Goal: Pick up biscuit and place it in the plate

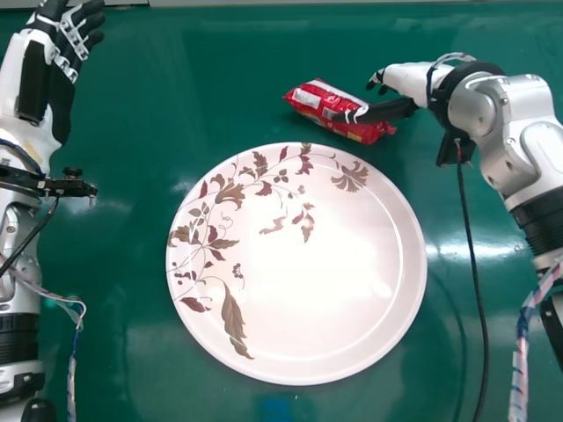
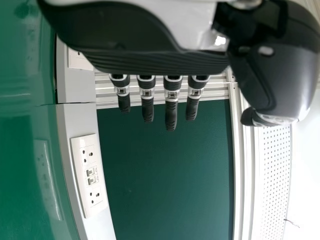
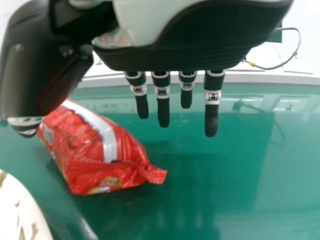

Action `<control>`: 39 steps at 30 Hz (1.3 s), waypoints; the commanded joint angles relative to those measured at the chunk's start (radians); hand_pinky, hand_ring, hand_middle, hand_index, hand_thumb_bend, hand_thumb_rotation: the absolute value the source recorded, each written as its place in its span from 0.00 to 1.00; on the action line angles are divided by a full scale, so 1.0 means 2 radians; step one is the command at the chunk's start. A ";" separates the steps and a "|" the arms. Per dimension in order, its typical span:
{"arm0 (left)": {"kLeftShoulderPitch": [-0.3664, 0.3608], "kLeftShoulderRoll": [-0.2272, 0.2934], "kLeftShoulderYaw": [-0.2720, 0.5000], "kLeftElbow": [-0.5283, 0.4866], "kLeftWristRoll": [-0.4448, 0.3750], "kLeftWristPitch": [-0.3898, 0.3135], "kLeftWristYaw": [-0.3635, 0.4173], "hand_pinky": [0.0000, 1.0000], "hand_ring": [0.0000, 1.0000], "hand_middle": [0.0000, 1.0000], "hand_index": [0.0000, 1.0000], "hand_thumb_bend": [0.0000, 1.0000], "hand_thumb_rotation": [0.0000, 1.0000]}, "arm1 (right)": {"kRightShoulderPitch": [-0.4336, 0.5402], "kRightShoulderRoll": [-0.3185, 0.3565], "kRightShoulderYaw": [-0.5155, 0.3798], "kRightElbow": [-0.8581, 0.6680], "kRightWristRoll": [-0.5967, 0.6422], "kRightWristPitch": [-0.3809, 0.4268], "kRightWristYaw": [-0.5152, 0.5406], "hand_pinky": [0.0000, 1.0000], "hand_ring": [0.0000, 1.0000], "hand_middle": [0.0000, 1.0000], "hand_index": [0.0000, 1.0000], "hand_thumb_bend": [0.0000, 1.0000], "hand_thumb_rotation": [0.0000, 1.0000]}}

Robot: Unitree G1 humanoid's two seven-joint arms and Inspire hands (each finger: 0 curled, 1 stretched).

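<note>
Biscuit packet [image 1: 317, 98] first: it lies on the green table [image 1: 114, 264] just past the plate's far rim, a little right of the plate's middle. It sits at a slant, its left end farther off and its right end nearer, and it is off the plate [image 1: 325, 290]. The right hand [image 1: 412, 81] is at the packet's right end, open wide, with its fingers [image 3: 163, 115] straight and its thumb [image 1: 378, 112] stretched across the right part of the wrapper. Whether the thumb touches the packet or hangs just over it, I cannot tell. Nothing is gripped; the fingers stand apart from the wrapper. The left hand [image 1: 75, 37] is idle at the far left, open and empty.

The step in hand looks to be lining up for the grasp. Next, the right hand probably needs to shift left and settle lower, so that the fingers come down along the packet's far side while the thumb takes the near side, and only then close. Closing from here might catch just the right end or push the packet away. The wrapper looks soft, so a gentle, even squeeze should suit it. After that comes a lift clear of the rim, a short carry nearer and slightly left, and a lowering onto the plate.
</note>
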 commanded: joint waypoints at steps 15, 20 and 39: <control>0.002 -0.006 0.003 -0.012 -0.012 -0.005 -0.003 1.00 0.94 0.90 0.94 0.49 0.52 | 0.010 -0.007 0.032 0.001 -0.053 -0.041 0.000 0.62 0.78 0.86 0.93 1.00 0.70; 0.005 -0.007 0.000 -0.023 -0.007 -0.006 0.004 1.00 0.93 0.90 0.94 0.51 0.54 | -0.005 -0.001 0.064 0.039 -0.101 -0.063 -0.026 0.47 0.61 0.72 0.87 1.00 0.63; 0.014 -0.005 0.012 -0.031 -0.020 -0.023 -0.003 0.98 0.92 0.89 0.92 0.51 0.61 | -0.072 0.001 0.238 0.258 -0.300 -0.120 -0.442 0.00 0.06 0.13 0.47 0.52 0.11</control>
